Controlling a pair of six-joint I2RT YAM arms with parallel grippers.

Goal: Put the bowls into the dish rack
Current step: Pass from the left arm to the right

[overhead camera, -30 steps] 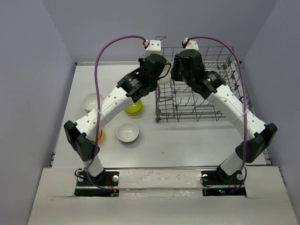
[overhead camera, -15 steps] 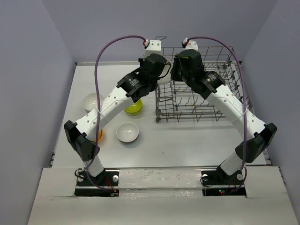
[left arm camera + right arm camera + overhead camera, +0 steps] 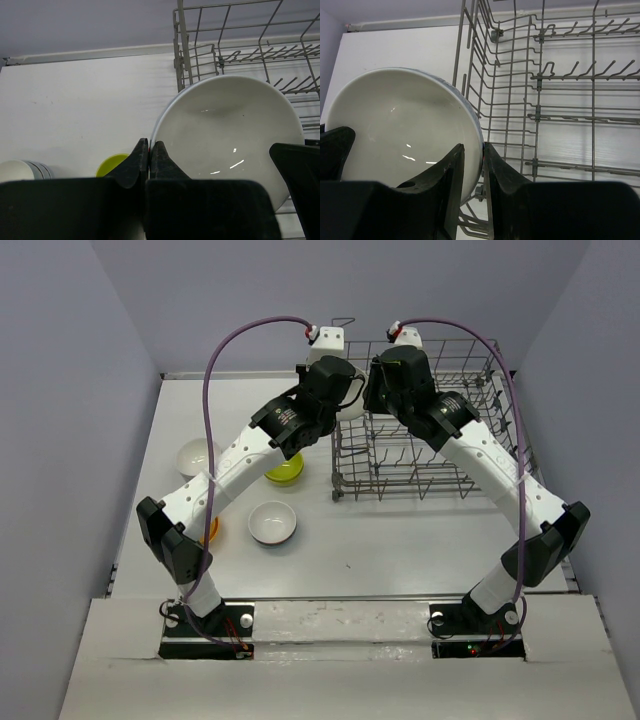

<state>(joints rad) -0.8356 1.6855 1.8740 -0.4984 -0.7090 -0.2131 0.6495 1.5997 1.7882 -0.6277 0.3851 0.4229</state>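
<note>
A white bowl (image 3: pixel 230 125) hangs tilted at the left end wall of the dish rack (image 3: pixel 430 455), held by my left gripper. My left gripper (image 3: pixel 149 145) is shut on its rim. My right gripper (image 3: pixel 472 147) is part open around the opposite rim of the same white bowl (image 3: pixel 395 125), one finger inside it and one outside, next to the dish rack (image 3: pixel 560 100) wires. From above, both wrists cover the bowl. On the table lie a lime bowl (image 3: pixel 284 471), a white bowl (image 3: pixel 272 522), another white bowl (image 3: pixel 195 455) and an orange bowl (image 3: pixel 211 530) half hidden under the left arm.
The rack's inside shows rows of upright tines (image 3: pixel 580 70) and no dishes. The lime bowl (image 3: pixel 111 164) and a white bowl (image 3: pixel 22 170) sit to the left below my left wrist. Purple cables (image 3: pixel 215 360) arch over both arms. Walls close in the table.
</note>
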